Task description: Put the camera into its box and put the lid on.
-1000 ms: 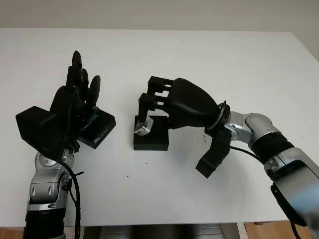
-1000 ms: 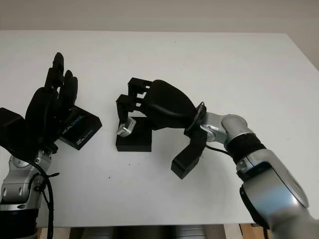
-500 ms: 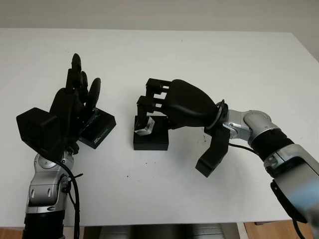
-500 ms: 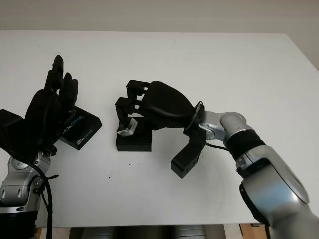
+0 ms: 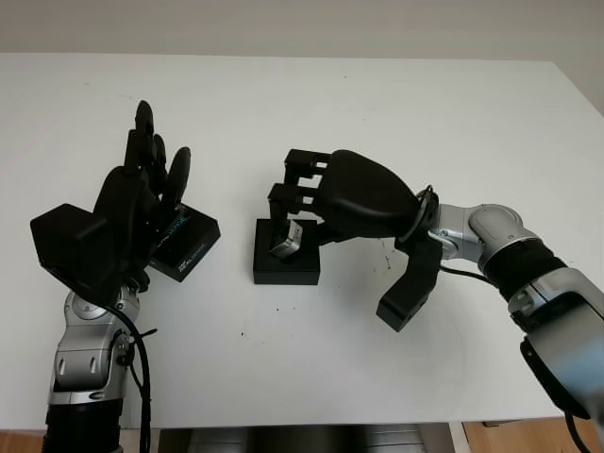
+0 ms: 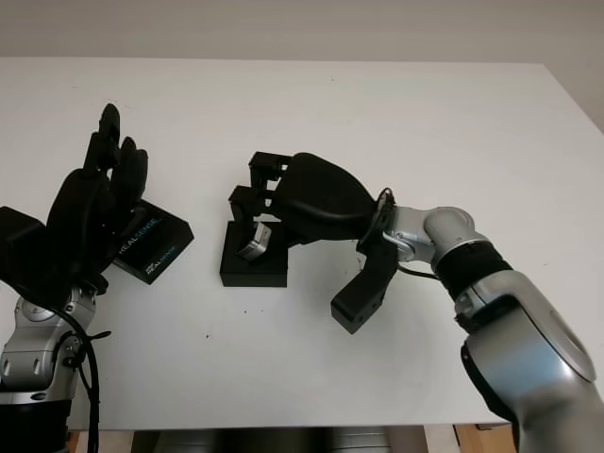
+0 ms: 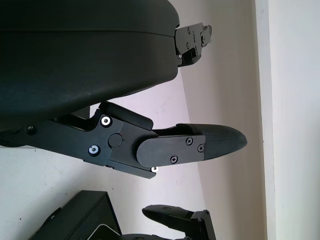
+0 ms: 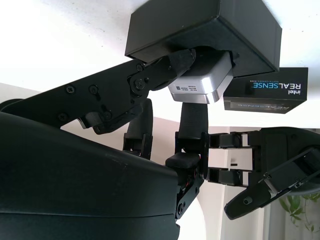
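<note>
Camera (image 5: 287,239) first: I have it in my right hand (image 5: 311,203), with the fingers curled around the small silver block. It sits tilted right over the box (image 5: 286,265), the open black one in the middle of the white table (image 5: 377,104). In the right wrist view one end of the camera looks to be at the mouth of the box, maybe a little way in, but it is not down flat. I cannot tell if it touches the rim.

My left hand (image 5: 142,203) is open and holds nothing. It hangs over the table at the left, high up by the left edge of the lid (image 5: 189,243). That is the flat black piece with the writing on it, lying on the table left of the box and apart from it.

So I think I am on the first step, putting the camera in. It is close but not done. The lid step has not begun.

Next I think I need to turn the camera so it lines up with the hole, push it down until it sits flat, then let go and lift my right hand away. If it goes in crooked it may jam on the edge. After that my left hand should take the lid and bring it over the box.
</note>
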You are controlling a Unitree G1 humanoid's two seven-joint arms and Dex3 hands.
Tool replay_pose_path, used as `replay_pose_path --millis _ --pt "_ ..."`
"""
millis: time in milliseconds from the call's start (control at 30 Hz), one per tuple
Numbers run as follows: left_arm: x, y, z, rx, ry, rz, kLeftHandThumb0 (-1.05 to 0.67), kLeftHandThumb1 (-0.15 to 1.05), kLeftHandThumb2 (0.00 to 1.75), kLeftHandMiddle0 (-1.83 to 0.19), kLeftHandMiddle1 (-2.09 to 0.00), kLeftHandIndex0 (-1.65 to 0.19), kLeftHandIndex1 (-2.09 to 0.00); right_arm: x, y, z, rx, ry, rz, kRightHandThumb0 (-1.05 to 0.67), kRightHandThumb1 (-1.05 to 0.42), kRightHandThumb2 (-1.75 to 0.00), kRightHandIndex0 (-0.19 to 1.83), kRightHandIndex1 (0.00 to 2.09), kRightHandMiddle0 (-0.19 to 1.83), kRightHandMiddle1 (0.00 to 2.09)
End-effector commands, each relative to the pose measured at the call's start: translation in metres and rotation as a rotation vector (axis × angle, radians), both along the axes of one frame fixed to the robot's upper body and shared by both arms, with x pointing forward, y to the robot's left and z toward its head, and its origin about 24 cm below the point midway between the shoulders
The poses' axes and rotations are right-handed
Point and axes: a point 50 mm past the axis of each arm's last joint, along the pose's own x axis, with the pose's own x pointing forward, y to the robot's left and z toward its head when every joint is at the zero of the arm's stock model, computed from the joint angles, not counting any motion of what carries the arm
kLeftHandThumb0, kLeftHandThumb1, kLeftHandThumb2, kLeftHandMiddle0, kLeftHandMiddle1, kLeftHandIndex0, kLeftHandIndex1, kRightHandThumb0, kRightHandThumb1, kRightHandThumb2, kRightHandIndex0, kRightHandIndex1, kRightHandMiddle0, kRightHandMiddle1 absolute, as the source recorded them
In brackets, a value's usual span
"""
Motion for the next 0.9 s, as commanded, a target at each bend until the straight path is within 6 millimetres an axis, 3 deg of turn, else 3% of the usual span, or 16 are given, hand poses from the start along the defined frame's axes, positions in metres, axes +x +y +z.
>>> replay_pose_path --millis 0,167,333,433,600,867 --pt "0.0 -0.002 0.005 -0.002 -0.021 -0.005 -0.68 1.05 0.47 0.19 0.0 0.19 0.0 0.0 -0.001 0.002 -0.011 -0.019 0.0 -0.37 -0.94 -0.05 0.33 1.31 0.49 1.4" --pt "-0.001 -0.001 0.005 0.004 -0.019 -0.006 -0.68 1.05 0.47 0.19 0.0 0.19 0.0 0.001 0.0 0.001 -0.069 -0.037 -0.004 -0.37 -0.93 -0.05 0.26 1.19 0.44 1.13" --pt "0.0 -0.001 0.005 0.002 -0.018 -0.008 -0.68 1.05 0.47 0.19 0.0 0.19 0.0 0.001 0.001 0.0 -0.161 -0.04 -0.032 -0.33 -0.91 -0.05 0.23 0.79 0.44 0.83" --pt "-0.001 -0.001 0.005 0.006 -0.012 -0.007 -0.68 1.05 0.47 0.19 0.0 0.19 0.0 0.001 0.0 0.0 -0.193 -0.038 -0.049 -0.32 -0.91 -0.06 0.31 0.54 0.49 0.74" --pt "-0.001 -0.001 0.005 0.003 -0.018 -0.007 -0.66 1.05 0.49 0.19 0.0 0.19 0.0 0.002 -0.002 0.003 -0.234 -0.036 -0.078 -0.31 -0.94 -0.06 0.35 0.38 0.44 0.67" --pt "0.0 0.0 0.005 0.009 -0.015 -0.013 -0.67 1.05 0.48 0.19 0.0 0.19 0.0 0.004 -0.004 0.019 -0.299 -0.034 -0.163 -0.31 -0.91 -0.05 0.24 0.11 0.29 0.44"
